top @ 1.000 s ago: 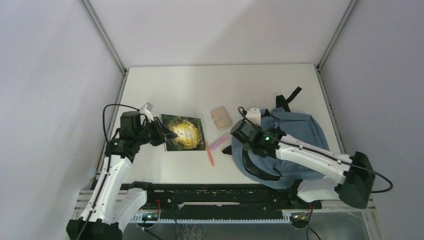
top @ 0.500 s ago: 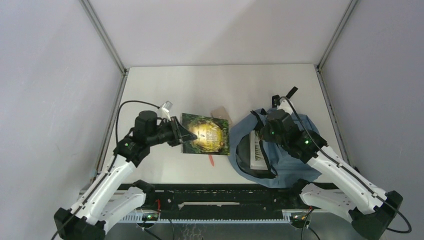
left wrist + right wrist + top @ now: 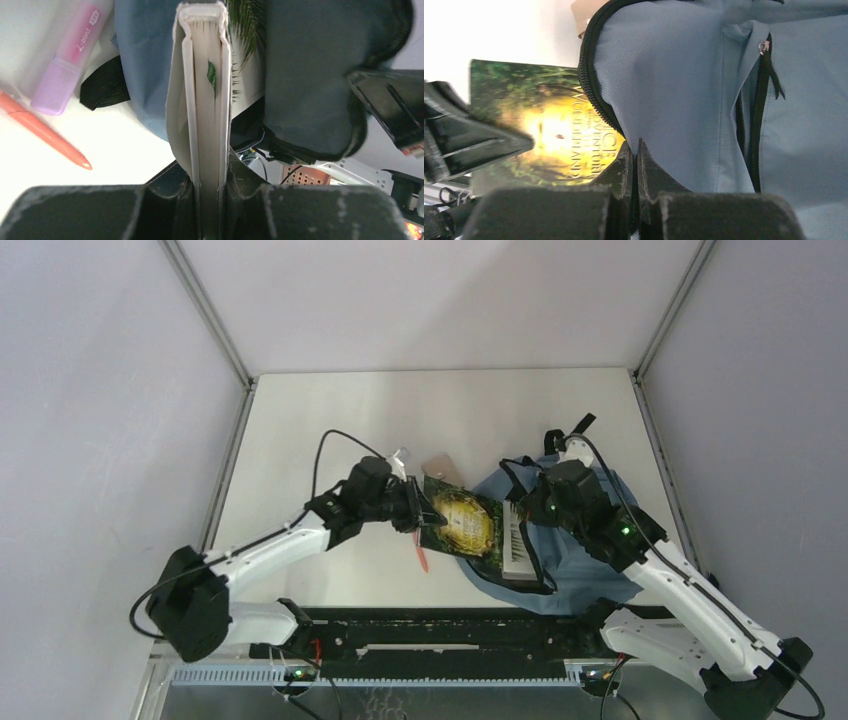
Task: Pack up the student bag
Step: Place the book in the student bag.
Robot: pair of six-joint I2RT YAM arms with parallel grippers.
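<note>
The student bag (image 3: pixel 580 575) is a dusty-blue backpack lying at the right of the table, its mouth facing left. My right gripper (image 3: pixel 527 512) is shut on the bag's zipper edge (image 3: pixel 596 95) and holds the flap up; its jaws (image 3: pixel 634 150) pinch the fabric. My left gripper (image 3: pixel 418 512) is shut on a green and yellow book (image 3: pixel 462 523), held on edge (image 3: pixel 202 75), its far end at the bag's mouth. The book's cover shows in the right wrist view (image 3: pixel 549 140). A white item with a green leaf pattern lies inside the bag.
An orange pen (image 3: pixel 422 556) lies just under the book, left of the bag; it also shows in the left wrist view (image 3: pixel 45 131) beside a pink highlighter (image 3: pixel 72 52). A tan card case (image 3: pixel 440 462) lies behind the book. Booth walls enclose the table.
My left arm has carried the book from the table's left side rightward to the bag's mouth. My right gripper lifted the bag's flap a second ago and has held it since.
</note>
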